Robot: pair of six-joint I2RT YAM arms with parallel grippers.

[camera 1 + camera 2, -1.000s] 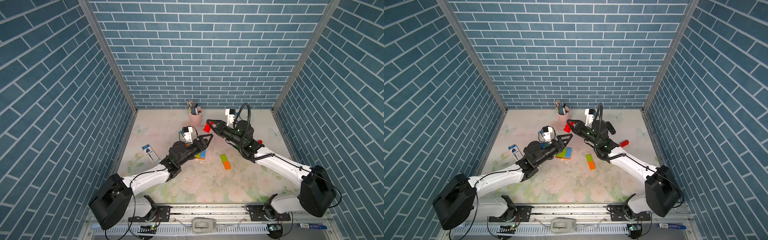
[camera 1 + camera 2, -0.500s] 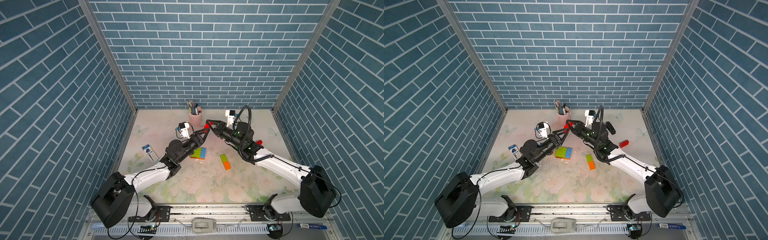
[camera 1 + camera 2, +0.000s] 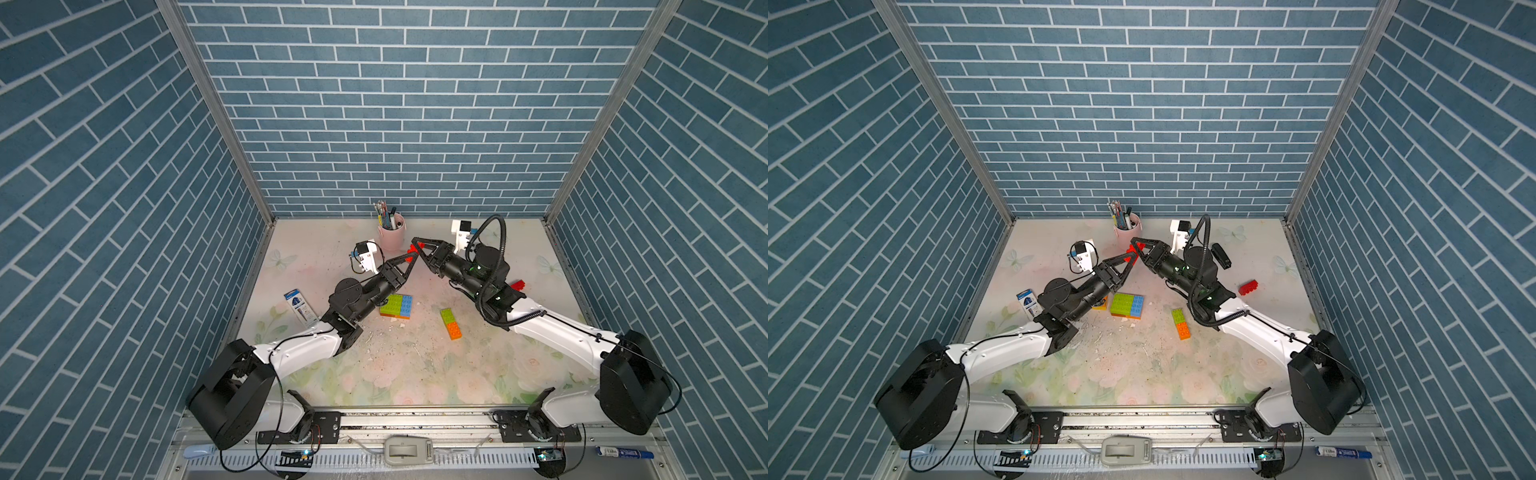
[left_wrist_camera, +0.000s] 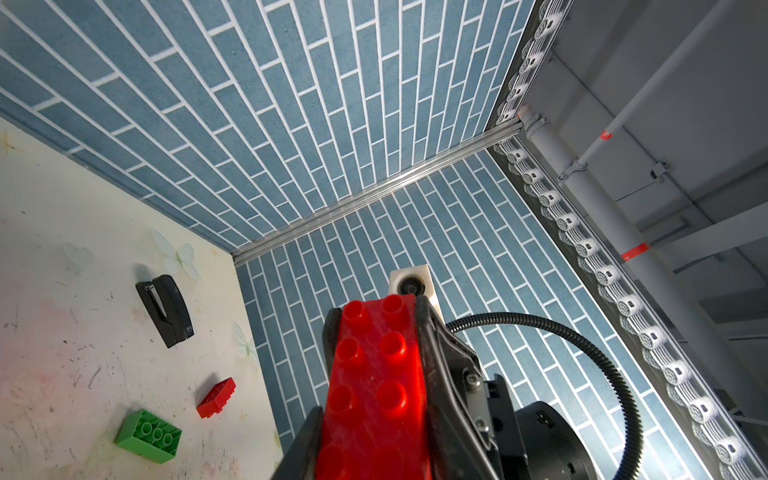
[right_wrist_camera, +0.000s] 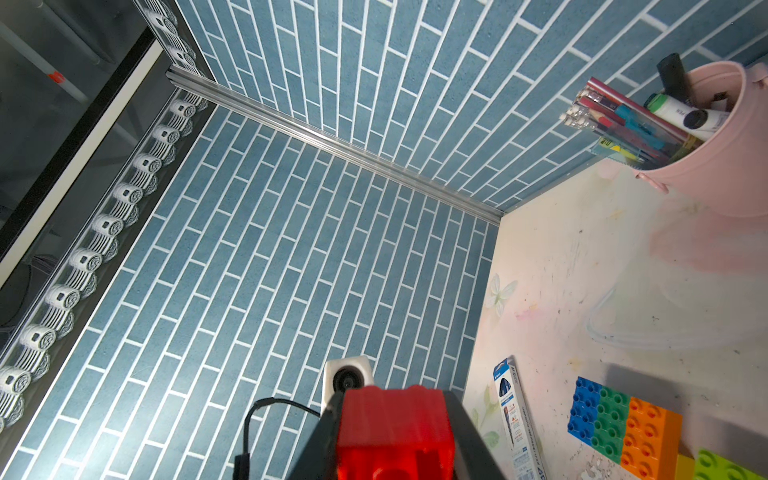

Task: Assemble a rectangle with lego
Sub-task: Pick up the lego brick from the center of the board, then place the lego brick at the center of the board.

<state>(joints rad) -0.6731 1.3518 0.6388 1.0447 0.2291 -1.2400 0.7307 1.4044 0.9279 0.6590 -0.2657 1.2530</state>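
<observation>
In both top views the left end effector (image 3: pixel 410 260) and the right end effector (image 3: pixel 416 248) meet tip to tip above the surface (image 3: pixel 415 365), near the pink cup (image 3: pixel 392 237). Each has its jaws drawn close and pinches an end of one red brick (image 3: pixel 1132 252), which is held in the air between them. A joined lime, blue and orange slab (image 3: pixel 397 305) lies on the surface beside the left arm.

From the left wrist, the red brick (image 4: pixel 374 386) shows its studs, with dark fingers (image 4: pixel 301 440) tight against its near end.

From the right wrist, fingers (image 5: pixel 465 436) clamp its sides.
</observation>
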